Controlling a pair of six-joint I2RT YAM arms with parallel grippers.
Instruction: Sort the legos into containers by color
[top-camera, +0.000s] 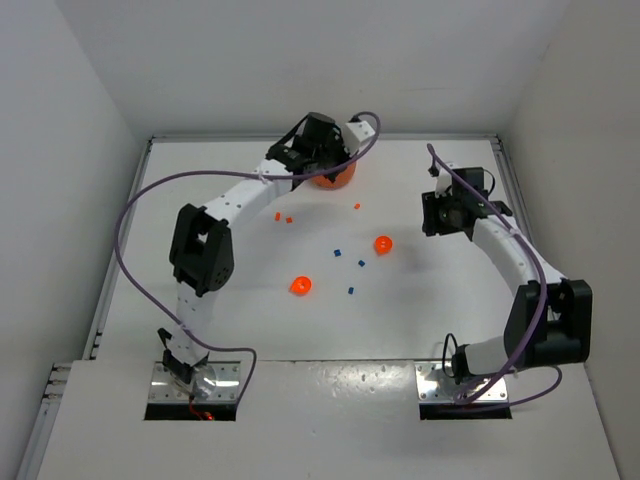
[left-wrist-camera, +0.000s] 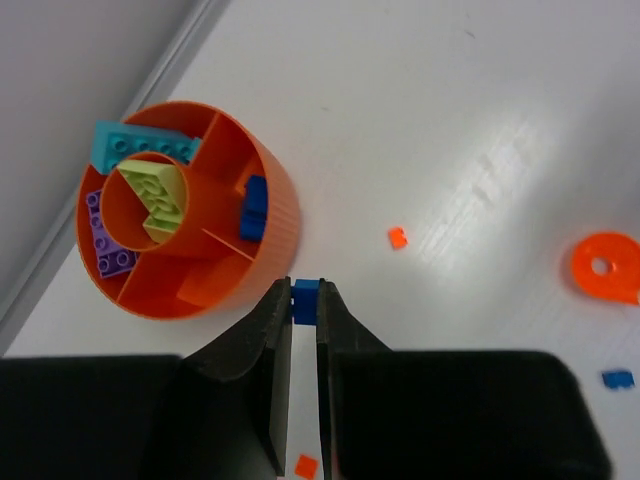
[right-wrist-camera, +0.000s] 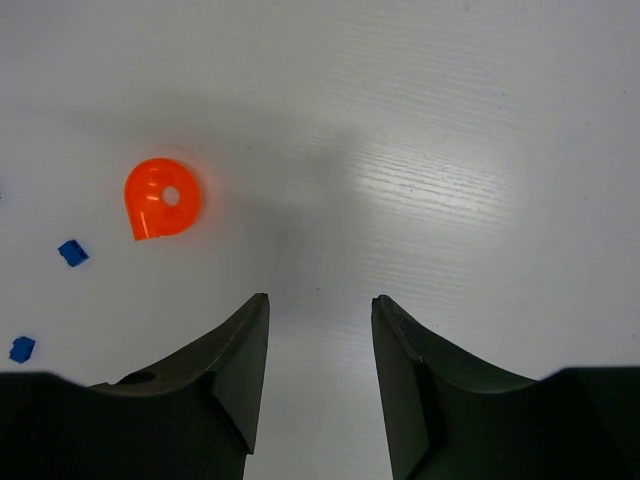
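The round orange dish (left-wrist-camera: 284, 222) with inner dividers stands at the far middle of the table. Its compartments hold a cyan brick (left-wrist-camera: 138, 148), lime green bricks (left-wrist-camera: 156, 194) in the centre ring, purple bricks (left-wrist-camera: 106, 238), blue bricks (left-wrist-camera: 255, 208) and an orange piece (left-wrist-camera: 204, 285). My left gripper (left-wrist-camera: 305, 289) hovers just beside the dish's near wall, shut on a small blue lego (left-wrist-camera: 305, 301). My right gripper (right-wrist-camera: 320, 300) is open over bare table with nothing between its fingers. An orange rounded piece (right-wrist-camera: 162, 198) and two small blue legos (right-wrist-camera: 72, 252) lie to its left.
Loose pieces lie mid-table: two orange rounded pieces (top-camera: 383, 244) (top-camera: 301, 286), three small blue squares (top-camera: 338, 253) and tiny orange squares (top-camera: 283, 217). In the top view the left arm partly covers the dish (top-camera: 335, 181). White walls enclose the table on three sides.
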